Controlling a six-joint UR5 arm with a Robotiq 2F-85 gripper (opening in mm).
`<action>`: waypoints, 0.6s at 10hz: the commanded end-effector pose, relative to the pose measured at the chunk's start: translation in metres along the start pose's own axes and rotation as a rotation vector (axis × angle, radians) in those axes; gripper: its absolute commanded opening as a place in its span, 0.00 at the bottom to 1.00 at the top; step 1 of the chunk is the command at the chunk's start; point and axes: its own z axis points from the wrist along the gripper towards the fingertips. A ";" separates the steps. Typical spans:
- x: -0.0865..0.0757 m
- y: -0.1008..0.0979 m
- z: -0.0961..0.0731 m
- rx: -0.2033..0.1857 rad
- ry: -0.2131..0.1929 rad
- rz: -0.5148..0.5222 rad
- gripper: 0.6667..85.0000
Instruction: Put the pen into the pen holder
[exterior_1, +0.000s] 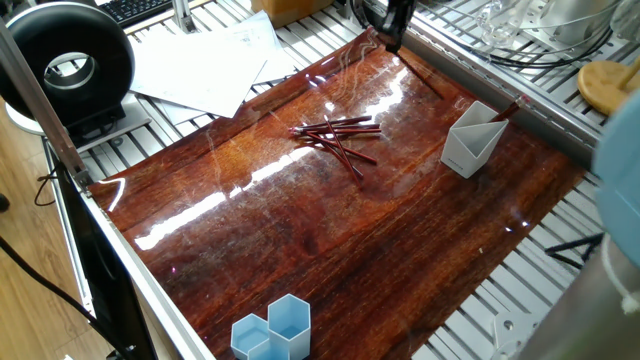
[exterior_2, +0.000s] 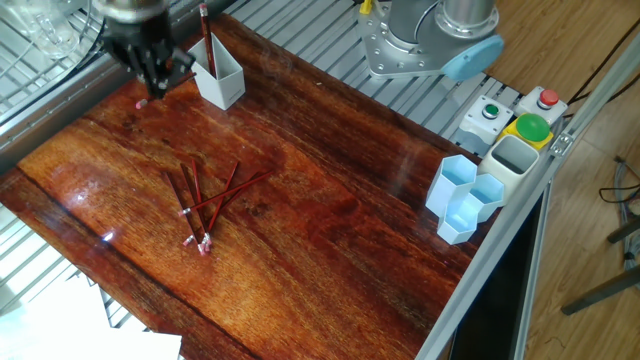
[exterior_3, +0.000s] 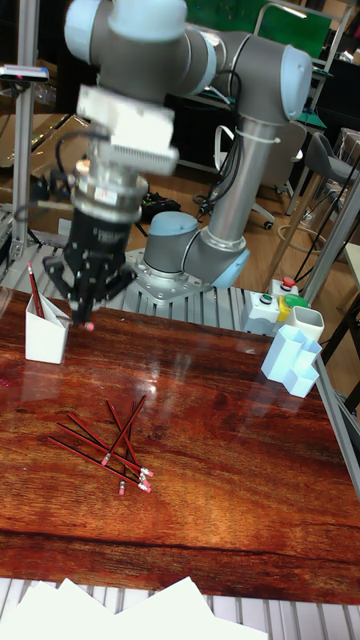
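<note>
gripper, fingers closed on a pen whose pink eraser tip shows just below them, hanging above the table just beside the pen holder, at about its 3 o'clock in the tall view. pen holder: white, upright near the table's far left corner in that view, one red pen leaning inside it. loose red pens in a crossed heap on the wood, at about 5 o'clock from the holder and well apart from it; blue cups at the right edge; white papers at the near edge.
</note>
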 end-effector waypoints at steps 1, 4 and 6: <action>0.018 -0.004 -0.018 -0.005 -0.086 -0.055 0.00; 0.013 -0.007 -0.028 -0.045 -0.180 -0.065 0.00; 0.003 -0.002 -0.024 -0.065 -0.131 -0.031 0.00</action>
